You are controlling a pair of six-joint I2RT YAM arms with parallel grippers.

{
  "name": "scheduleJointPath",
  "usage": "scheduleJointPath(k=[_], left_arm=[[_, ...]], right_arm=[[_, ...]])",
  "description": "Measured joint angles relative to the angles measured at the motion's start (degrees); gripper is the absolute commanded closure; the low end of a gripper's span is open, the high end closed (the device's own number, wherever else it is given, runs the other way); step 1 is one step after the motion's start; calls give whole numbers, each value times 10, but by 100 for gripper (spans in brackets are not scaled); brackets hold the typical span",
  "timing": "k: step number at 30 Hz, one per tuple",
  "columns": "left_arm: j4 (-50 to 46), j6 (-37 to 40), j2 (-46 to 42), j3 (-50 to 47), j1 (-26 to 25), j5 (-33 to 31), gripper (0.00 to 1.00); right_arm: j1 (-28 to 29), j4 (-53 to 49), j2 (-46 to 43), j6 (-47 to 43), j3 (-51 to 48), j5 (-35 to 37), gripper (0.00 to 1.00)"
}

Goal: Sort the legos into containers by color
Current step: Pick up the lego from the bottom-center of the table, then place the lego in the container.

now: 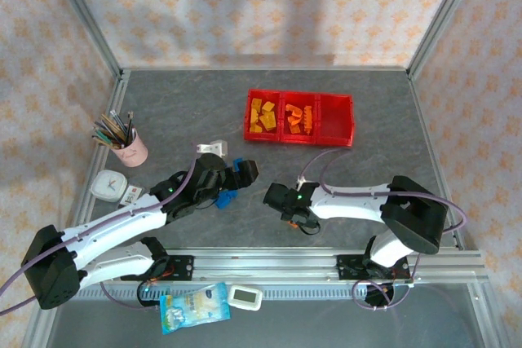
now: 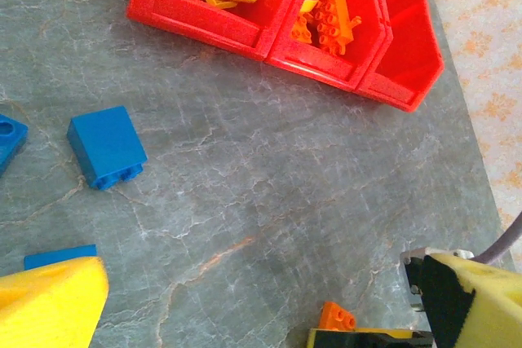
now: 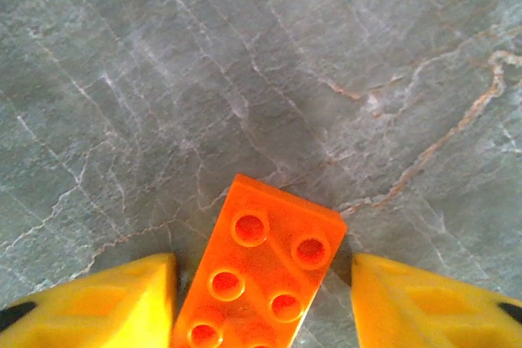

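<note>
Nearest us, low in the right wrist view, the right tool (image 3: 263, 265) stands part-open astride an orange brick (image 3: 263, 283) lying flat on the grey worktop (image 3: 245, 79). Bare worktop shows between the brick and the right-hand finger, so we judge it not yet gripped. In the left wrist view the left tool (image 2: 254, 291) is wide and holds nothing. That view has three blue bricks loose along its left side: one (image 2: 107, 147) at mid-left, one (image 2: 8, 138) cut by the edge, one (image 2: 59, 255) at lower left. Farther off, at the top centre of the overhead view, the red tray (image 1: 300, 139) has yellow pieces in its left compartment, orange ones in the middle, and nothing we can see in the right. We judge the sorting well advanced. Yellow looks done; this orange brick and the blue bricks are left, the blue presumably for the right compartment.
</note>
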Motion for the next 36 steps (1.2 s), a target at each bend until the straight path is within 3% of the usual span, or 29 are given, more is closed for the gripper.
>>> scheduleJointPath(k=[9, 19, 30, 36], left_arm=[[-6, 0, 0, 0, 0, -2, 1], [-12, 0, -12, 0, 0, -9, 1], [-20, 7, -28, 16, 44, -16, 1], [-21, 24, -25, 41, 71, -12, 1]], right_arm=[[0, -2, 9, -7, 9, 3, 65], [-12, 3, 7, -29, 14, 0, 68], [-170, 34, -3, -190, 161, 35, 68], [-252, 63, 78, -292, 287, 57, 68]])
